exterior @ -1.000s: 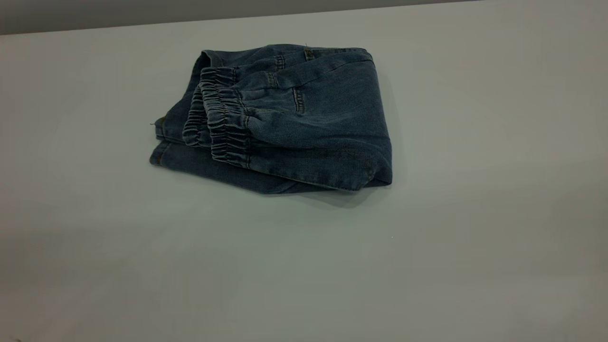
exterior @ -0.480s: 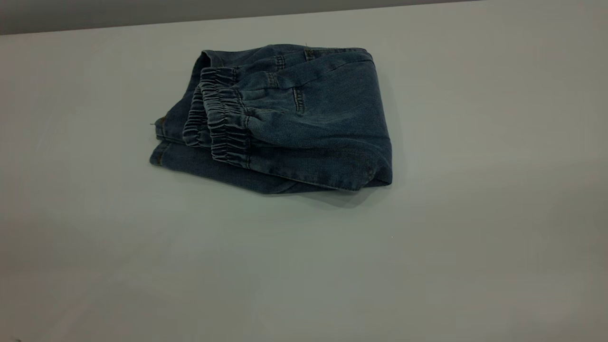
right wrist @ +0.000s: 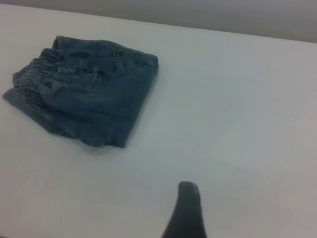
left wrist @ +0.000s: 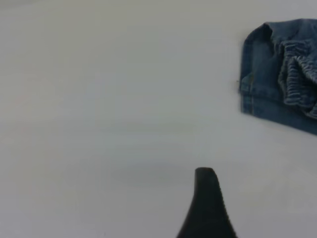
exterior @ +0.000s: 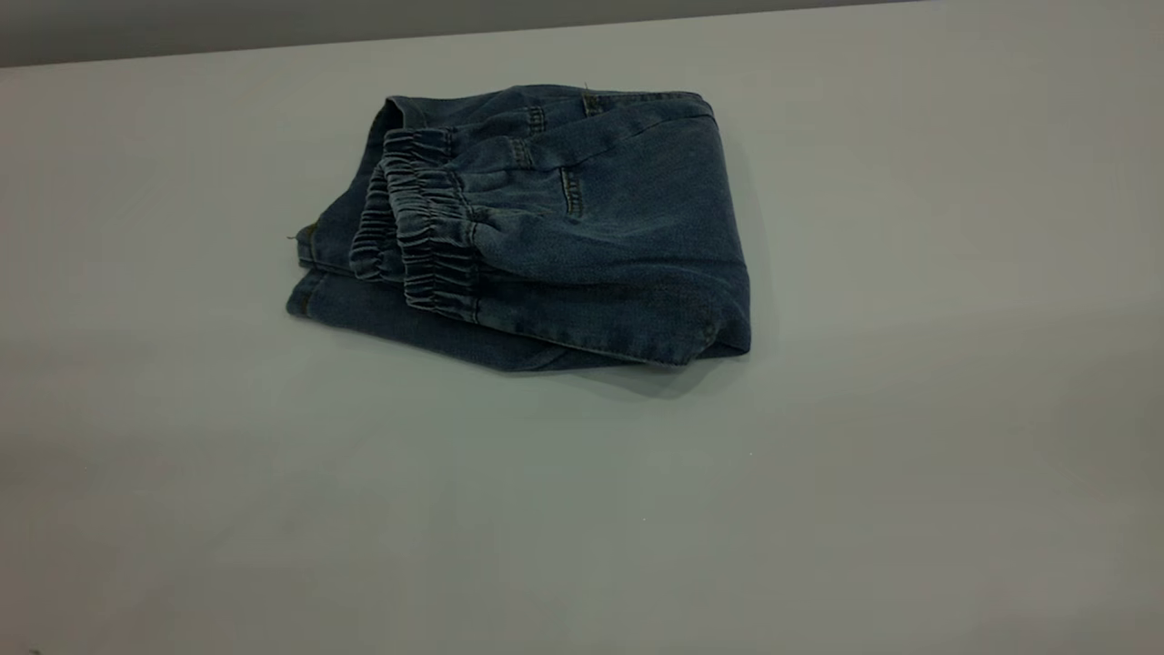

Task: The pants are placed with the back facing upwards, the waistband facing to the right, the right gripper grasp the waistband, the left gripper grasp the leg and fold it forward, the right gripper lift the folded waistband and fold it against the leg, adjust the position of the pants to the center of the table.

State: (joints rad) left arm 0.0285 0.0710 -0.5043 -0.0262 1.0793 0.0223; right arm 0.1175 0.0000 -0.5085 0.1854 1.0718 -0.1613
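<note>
Pants haven't moved since prev frames. Folded pants (exterior: 536, 227) lie well apart from both grippers, waistband (exterior: 423, 223) leftward; finger state can't tell.

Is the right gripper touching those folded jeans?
Apart. The right wrist view shows bare table between the right gripper and the jeans.

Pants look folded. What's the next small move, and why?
Probably nothing beyond keeping both arms clear. The pants lie folded on the table, waistband laid over the legs, with neither gripper touching them. They sit a little left and toward the far edge in the exterior view, so one short pull toward the table's center might help.
</note>
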